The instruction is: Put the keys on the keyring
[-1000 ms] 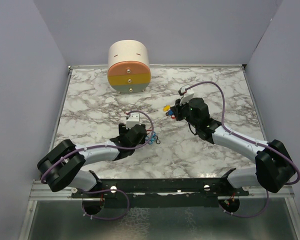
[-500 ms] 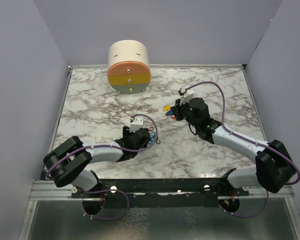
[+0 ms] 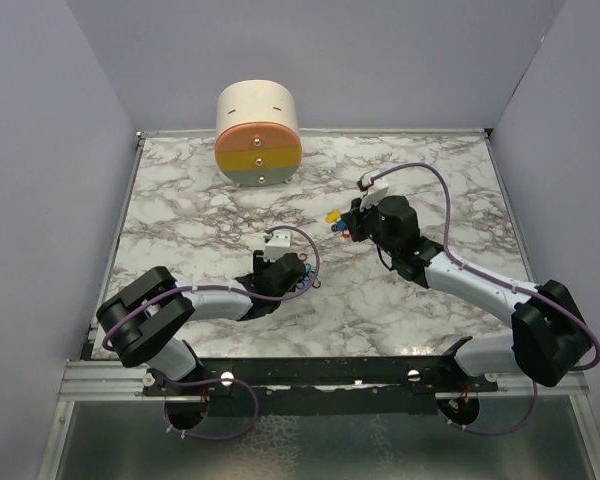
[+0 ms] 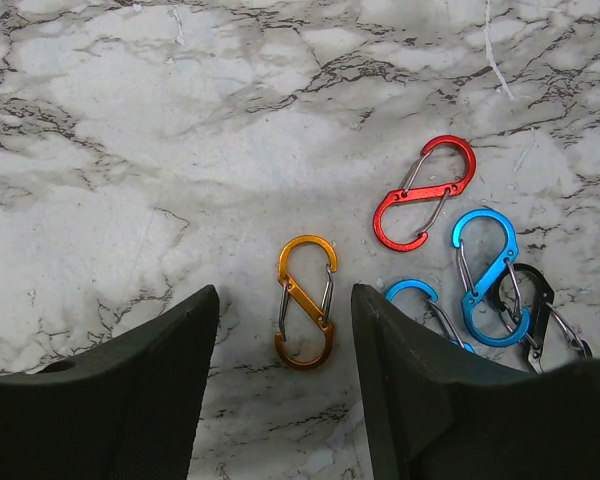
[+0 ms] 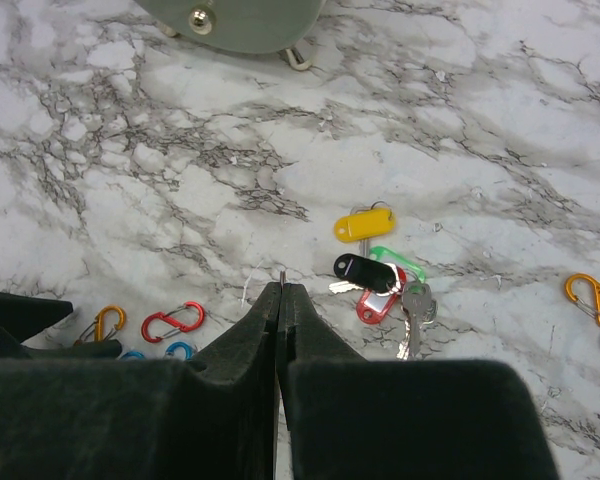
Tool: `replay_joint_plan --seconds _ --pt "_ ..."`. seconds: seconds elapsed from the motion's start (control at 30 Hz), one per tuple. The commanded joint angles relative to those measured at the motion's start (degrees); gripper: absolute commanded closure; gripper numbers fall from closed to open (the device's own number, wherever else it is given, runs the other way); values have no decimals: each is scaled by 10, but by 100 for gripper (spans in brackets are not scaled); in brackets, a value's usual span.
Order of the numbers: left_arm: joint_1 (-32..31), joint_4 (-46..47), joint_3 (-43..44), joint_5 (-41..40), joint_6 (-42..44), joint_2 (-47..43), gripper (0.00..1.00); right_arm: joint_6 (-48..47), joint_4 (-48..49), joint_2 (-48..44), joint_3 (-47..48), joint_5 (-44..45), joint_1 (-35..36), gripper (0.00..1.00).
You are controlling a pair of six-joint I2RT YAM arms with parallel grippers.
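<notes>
**Clip may skid out of the pinch**

My left gripper (image 4: 285,302) stands half open astride the orange clip (image 4: 305,300), touching nothing. Thin metal on marble (image 4: 130,150) could squirt sideways into the blue clips (image 4: 485,265). The right gripper (image 5: 281,290) is shut, apparently empty; the keys (image 5: 375,268) lie just beyond it.

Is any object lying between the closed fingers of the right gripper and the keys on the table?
Nothing visible does. In the right wrist view, only the bare marble table separates the right gripper from the keys, which lie toward the right of that view. The coloured clips lie on the opposite side.
</notes>
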Motion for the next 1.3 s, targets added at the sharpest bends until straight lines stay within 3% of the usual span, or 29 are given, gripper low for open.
replay_joint_plan --seconds 0.0,0.2,0.57,1.0,1.27 --pt "-4 -33 -6 -4 -5 -1 44 -6 3 -17 -7 -4 4 99" --pt "-3 -35 -12 3 -9 -6 53 -6 3 -16 -7 -6 5 99" --pt "-3 -34 -17 13 -7 -18 99 -6 3 -14 -6 -8 4 99" --pt "-1 -71 42 21 45 -89 100 -49 24 20 -1 -121 18 99" --pt "26 -51 82 103 59 -140 100 -84 47 31 -5 -135 52 99"
